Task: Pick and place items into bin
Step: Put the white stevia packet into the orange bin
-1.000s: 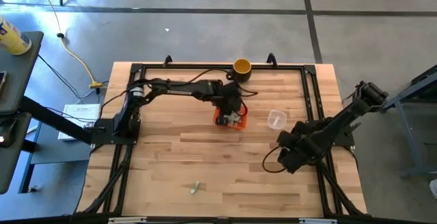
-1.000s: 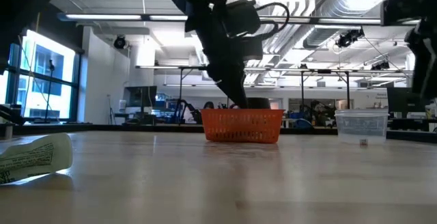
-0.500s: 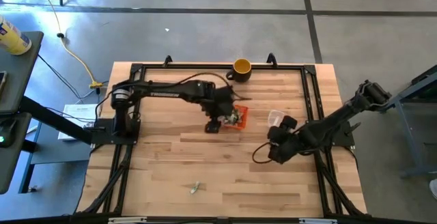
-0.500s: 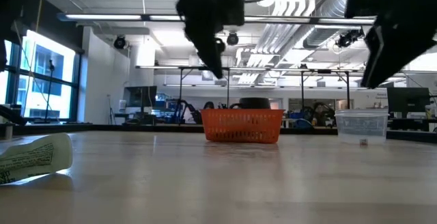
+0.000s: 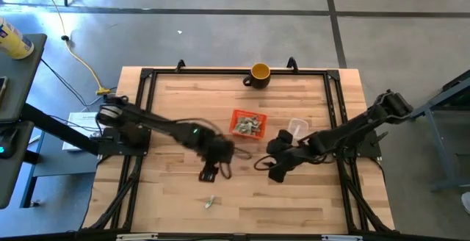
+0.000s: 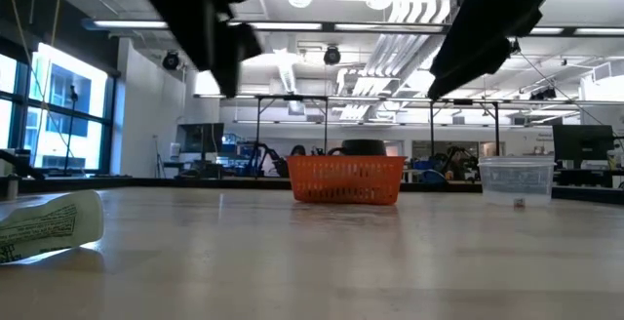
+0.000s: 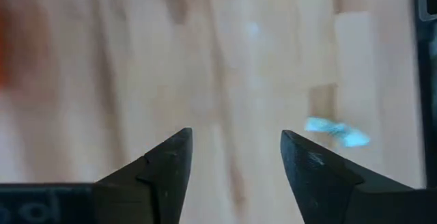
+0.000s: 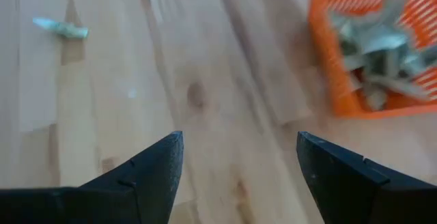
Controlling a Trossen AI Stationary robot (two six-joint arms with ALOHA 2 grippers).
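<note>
Left arm left the bin (image 5: pixel 247 124); left gripper (image 5: pixel 208 173), right gripper (image 5: pixel 275 173) spread wide, empty, probably chasing last item (image 5: pixel 210 202).

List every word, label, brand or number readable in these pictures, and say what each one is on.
None can be read.
Wrapper piece lying at the near left in the low view: dark print, too blurred to read.
Yellow container on the side table left of the bench: a label too small to read.
Paper sheet beside the left arm's base: print too small to read.
Orange basket, mug, clear cup: no text visible.
</note>
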